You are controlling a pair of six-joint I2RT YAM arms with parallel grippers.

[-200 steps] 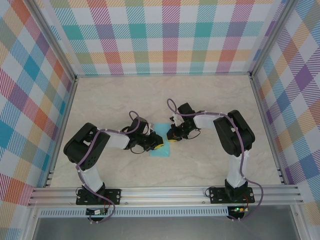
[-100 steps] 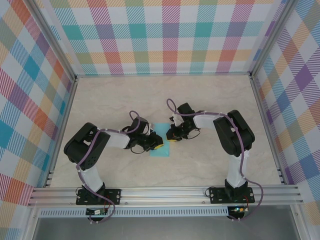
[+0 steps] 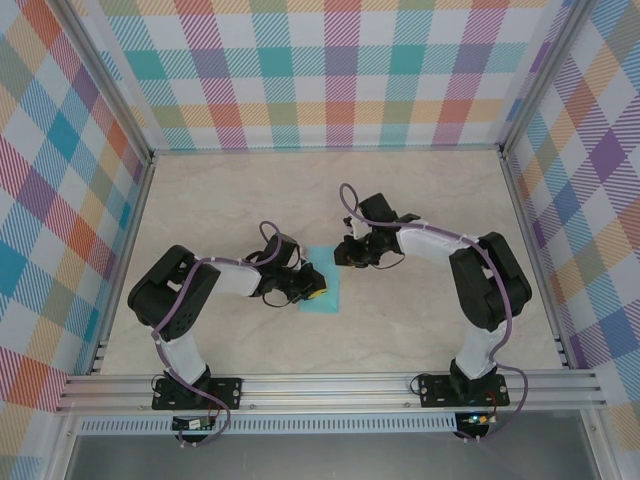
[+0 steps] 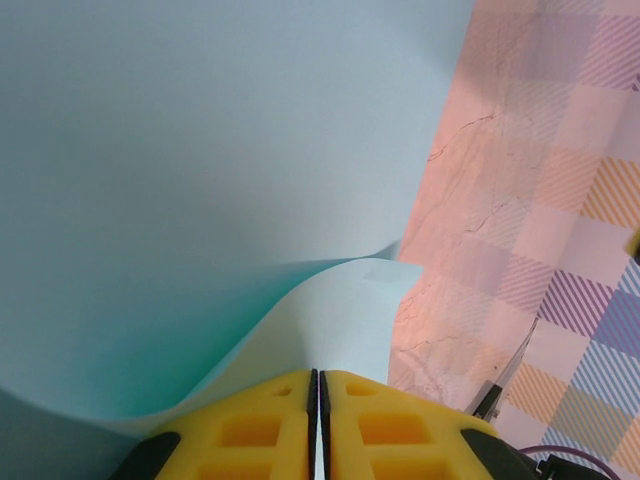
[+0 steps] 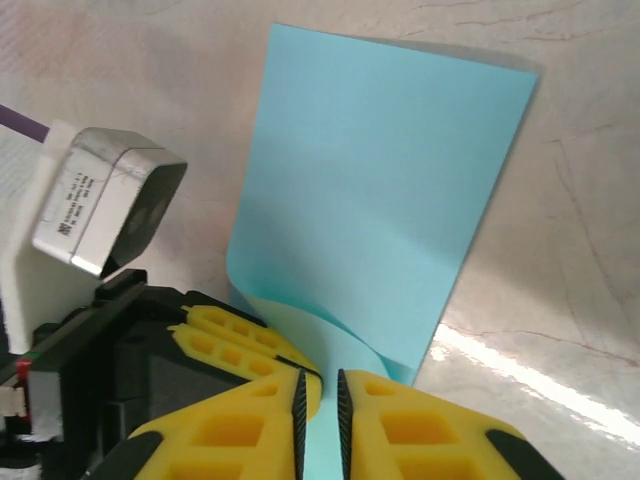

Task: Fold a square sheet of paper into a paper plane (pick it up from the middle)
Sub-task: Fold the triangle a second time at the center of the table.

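Curling paper sheet (image 4: 200,200) inside left claw (image 4: 318,378)

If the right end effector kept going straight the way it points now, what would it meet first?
The square sheet of paper: its curled edge lies just ahead of the right end effector, apparently a little beyond the fingertips, though depth is unclear.

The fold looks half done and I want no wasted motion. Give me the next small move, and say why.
Probably lower the left gripper to lay its pinched edge flat. It is shut on the sheet, whose flap curls up uncreased. The right gripper hangs by the curl, so it could press the crease afterwards.
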